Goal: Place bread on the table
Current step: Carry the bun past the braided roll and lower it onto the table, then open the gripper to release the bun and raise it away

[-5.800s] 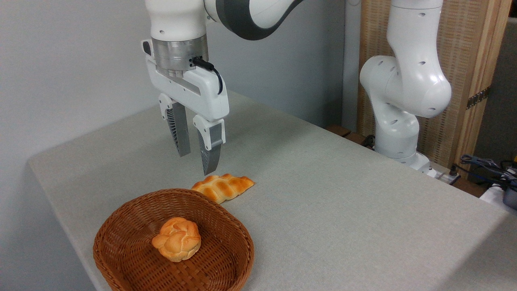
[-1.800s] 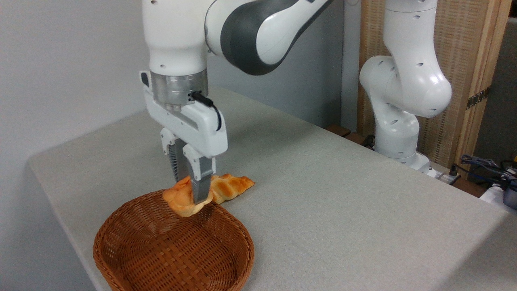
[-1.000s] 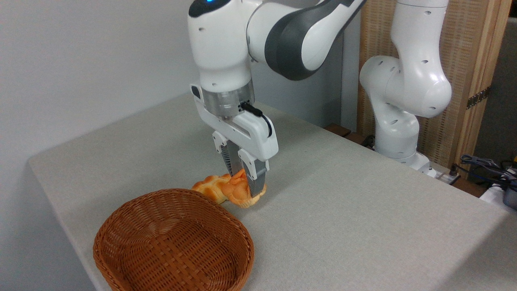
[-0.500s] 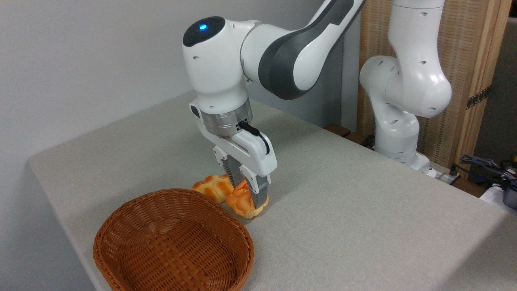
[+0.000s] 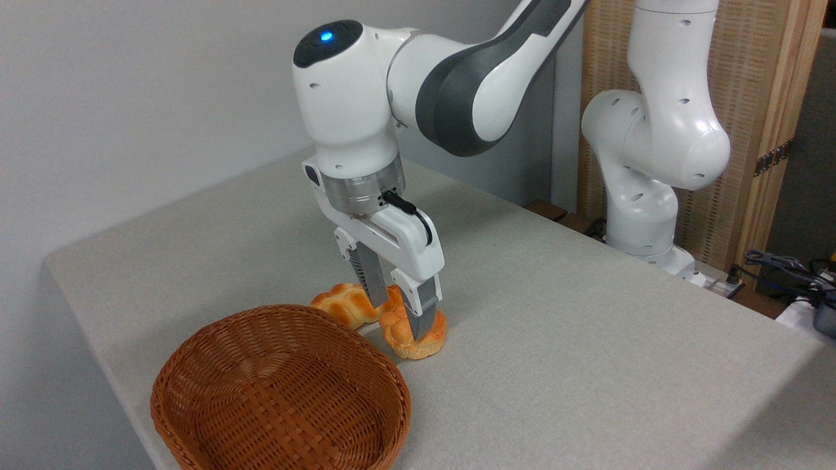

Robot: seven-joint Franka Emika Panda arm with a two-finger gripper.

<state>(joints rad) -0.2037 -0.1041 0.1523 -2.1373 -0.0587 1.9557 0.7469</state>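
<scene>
At the left front, the brown wicker basket (image 5: 281, 391) sits on the grey surface (image 5: 588, 326). Just behind it lies a braided loaf (image 5: 343, 303). To its right the bread (image 5: 418, 336) rests on the surface, touching the loaf. The fingers (image 5: 424, 313) of the gripper (image 5: 397, 308) stand spread apart astride the bread.

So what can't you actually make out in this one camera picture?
- Whether the end effector fingers still touch the round bun: the front finger covers the contact.
- Much of the braided loaf: the fingers, the bun and the wicker basket rim hide it.
- The bun's far side and whether it touches the loaf.
- The arm's upper links: cut off by the top edge.
- Cables at the right edge: small and cropped.
</scene>
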